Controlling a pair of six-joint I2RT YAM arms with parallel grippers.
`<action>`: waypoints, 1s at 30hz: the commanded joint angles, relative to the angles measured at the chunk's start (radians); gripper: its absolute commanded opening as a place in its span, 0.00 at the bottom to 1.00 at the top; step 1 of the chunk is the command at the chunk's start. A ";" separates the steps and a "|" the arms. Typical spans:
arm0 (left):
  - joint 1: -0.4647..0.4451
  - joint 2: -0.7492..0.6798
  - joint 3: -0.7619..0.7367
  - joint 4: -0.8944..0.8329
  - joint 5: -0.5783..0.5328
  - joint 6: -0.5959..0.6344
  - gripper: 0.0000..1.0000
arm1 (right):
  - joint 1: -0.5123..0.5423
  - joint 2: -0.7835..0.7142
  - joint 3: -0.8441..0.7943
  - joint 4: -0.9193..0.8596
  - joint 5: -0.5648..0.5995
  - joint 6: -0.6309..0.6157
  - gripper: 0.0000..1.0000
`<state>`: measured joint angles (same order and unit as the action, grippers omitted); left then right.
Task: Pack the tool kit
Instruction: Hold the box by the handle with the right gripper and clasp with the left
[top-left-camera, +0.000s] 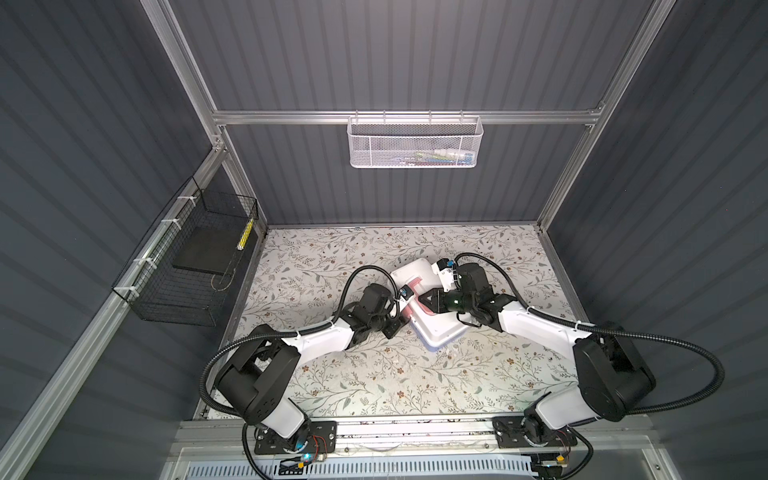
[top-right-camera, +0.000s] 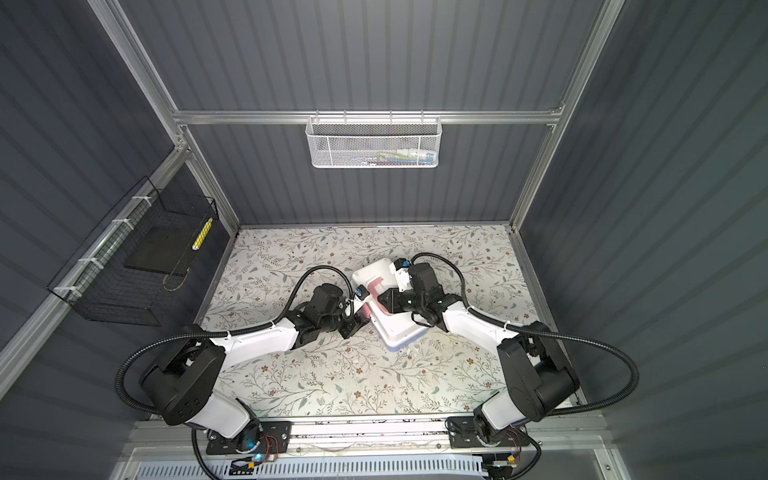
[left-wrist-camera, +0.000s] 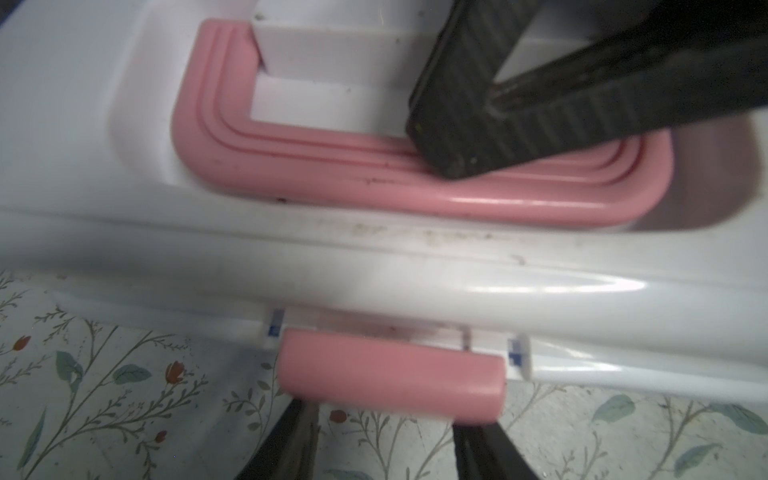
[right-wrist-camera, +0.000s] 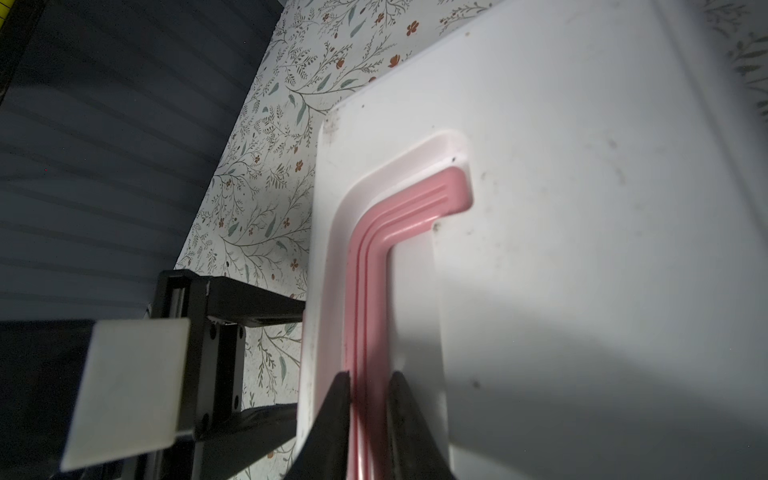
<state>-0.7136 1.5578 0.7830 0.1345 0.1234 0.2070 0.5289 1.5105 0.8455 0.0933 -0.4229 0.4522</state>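
Mid-frame, on the floral table (top-left-camera: 374, 374), we recorded the tool kit (top-left-camera: 436, 330), lid down, lying askew.
- Left gripper (left-wrist-camera: 382, 440): jaws partly apart, tips hidden under the pink latch (left-wrist-camera: 390, 374).
- Right gripper (right-wrist-camera: 370, 382): pinched on the pink handle (right-wrist-camera: 370, 291).
- Left edge: black wire basket (top-left-camera: 187, 270).
- Upper centre: white mesh basket (top-left-camera: 415, 143).
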 joint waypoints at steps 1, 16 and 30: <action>0.006 -0.007 0.007 0.010 0.008 0.017 0.29 | -0.006 0.059 -0.055 -0.198 0.039 0.007 0.21; 0.007 -0.022 -0.025 -0.009 -0.001 0.010 0.28 | -0.007 0.059 -0.049 -0.207 0.044 0.007 0.22; 0.006 -0.002 -0.001 -0.040 -0.001 0.023 0.27 | -0.007 0.059 -0.049 -0.207 0.046 0.009 0.23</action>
<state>-0.7132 1.5517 0.7620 0.1337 0.1139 0.2070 0.5293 1.5127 0.8528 0.0826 -0.4236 0.4526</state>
